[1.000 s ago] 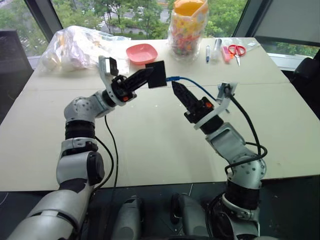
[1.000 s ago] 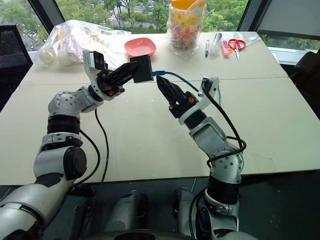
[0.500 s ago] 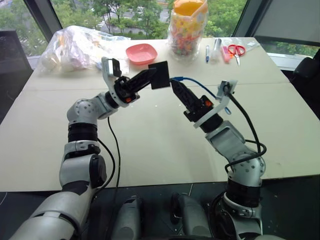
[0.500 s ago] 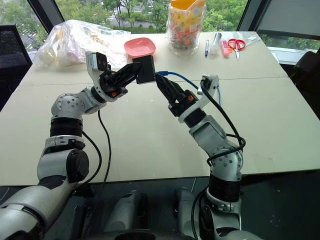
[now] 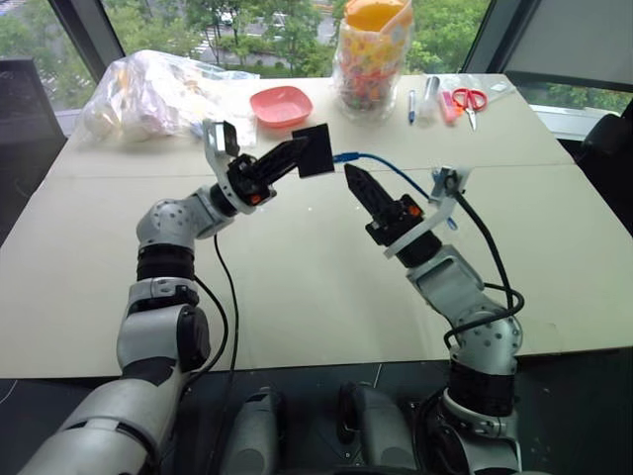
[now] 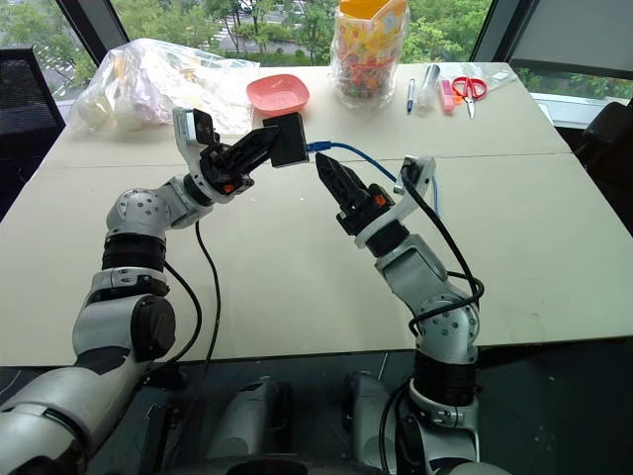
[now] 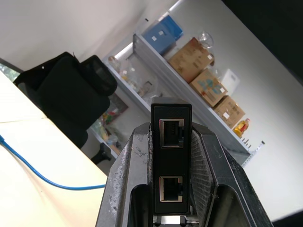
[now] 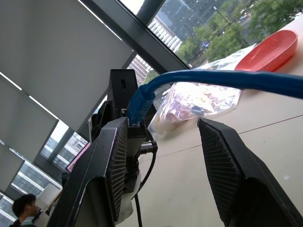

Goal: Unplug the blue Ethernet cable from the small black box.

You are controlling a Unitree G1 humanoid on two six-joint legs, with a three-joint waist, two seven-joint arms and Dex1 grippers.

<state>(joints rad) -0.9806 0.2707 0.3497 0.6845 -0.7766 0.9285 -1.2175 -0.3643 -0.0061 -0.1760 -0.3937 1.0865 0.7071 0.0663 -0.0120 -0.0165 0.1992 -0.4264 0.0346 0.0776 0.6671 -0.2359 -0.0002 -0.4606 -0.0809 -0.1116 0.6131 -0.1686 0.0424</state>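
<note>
My left gripper (image 5: 297, 149) is shut on the small black box (image 5: 318, 148) and holds it up above the table. In the left wrist view the box (image 7: 171, 156) stands edge-on between the fingers, and the two ports in that edge are empty. The blue Ethernet cable (image 5: 391, 173) arcs from behind my right wrist to an end just right of the box. My right gripper (image 5: 351, 176) points up at that end, close under it. In the right wrist view its fingers stand apart and the cable's blue plug boot (image 8: 137, 101) crosses past one fingertip, unclamped.
At the back of the beige table (image 5: 297, 297) stand a pink bowl (image 5: 280, 104), a crumpled plastic bag (image 5: 148, 89) and a jar of coloured pieces with a yellow lid (image 5: 373, 54). Pens (image 5: 413, 104) and red scissors (image 5: 468, 99) lie at the back right.
Both hands keep almost the same place. The box stays in the left grip and the cable end stays beside it.
</note>
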